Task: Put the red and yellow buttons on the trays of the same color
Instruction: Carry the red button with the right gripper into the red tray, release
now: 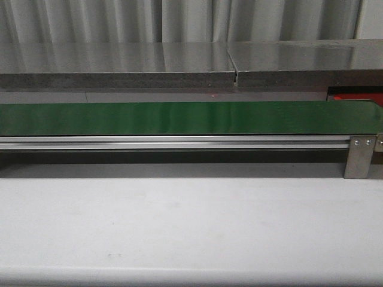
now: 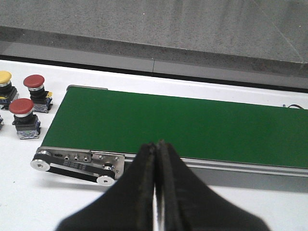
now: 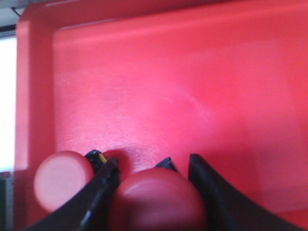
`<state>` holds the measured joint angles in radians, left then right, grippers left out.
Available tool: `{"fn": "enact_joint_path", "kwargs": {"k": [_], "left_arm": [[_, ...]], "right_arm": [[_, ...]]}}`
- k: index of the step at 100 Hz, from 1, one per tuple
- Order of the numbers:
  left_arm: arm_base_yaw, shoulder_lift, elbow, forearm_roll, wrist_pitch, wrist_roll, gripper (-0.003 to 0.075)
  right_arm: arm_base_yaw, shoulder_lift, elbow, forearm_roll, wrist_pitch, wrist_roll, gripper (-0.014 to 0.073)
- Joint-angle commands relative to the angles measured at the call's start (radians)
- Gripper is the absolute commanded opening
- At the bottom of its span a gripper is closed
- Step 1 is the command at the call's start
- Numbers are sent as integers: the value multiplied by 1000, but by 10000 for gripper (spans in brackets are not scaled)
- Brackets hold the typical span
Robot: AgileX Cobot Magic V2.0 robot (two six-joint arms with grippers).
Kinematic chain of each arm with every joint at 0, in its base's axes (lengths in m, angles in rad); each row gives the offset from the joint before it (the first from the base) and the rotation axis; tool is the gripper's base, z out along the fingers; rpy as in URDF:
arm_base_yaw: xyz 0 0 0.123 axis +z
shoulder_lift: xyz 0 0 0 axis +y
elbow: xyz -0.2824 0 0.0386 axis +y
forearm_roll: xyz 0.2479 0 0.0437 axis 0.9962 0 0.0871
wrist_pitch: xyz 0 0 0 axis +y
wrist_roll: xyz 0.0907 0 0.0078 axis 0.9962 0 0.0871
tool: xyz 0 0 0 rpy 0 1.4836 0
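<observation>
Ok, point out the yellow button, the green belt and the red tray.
yellow button (image 2: pixel 4 77): left wrist view, on its yellow cap.
green belt (image 2: pixel 192 126): left wrist view, mid-surface of the bare belt.
red tray (image 3: pixel 159 91): right wrist view, on its bare floor.

Two red buttons (image 3: pixel 159 199) (image 3: pixel 62 179) upright in red tray (image 3: pixel 159 96)

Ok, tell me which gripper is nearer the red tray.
Right. The right gripper is directly over the red tray, a red button between its fingers. The left gripper, shut, is by the green belt, with no tray in its view.
</observation>
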<state>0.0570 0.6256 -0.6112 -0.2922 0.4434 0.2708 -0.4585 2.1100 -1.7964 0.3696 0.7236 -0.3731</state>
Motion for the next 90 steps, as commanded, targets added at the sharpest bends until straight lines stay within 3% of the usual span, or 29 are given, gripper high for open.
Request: {"fn": "enact_joint_path", "kwargs": {"k": [1, 31, 66, 75, 90], "left_arm": [[-7, 1, -25, -14, -76, -1, -19], [-7, 1, -25, -14, -76, -1, -19], [-7, 1, -25, -14, -76, -1, -19], [-7, 1, -25, -14, -76, -1, -19], [-7, 1, -25, -14, -76, -1, -19]], "right_arm": [[-2, -27, -51, 30, -61, -1, 93], [-2, 82, -160, 47, -19, -1, 93], [-2, 123, -162, 47, 8, -1, 101], [-2, 124, -162, 47, 9, -1, 169], [-3, 123, -196, 47, 26, -1, 406]]}}
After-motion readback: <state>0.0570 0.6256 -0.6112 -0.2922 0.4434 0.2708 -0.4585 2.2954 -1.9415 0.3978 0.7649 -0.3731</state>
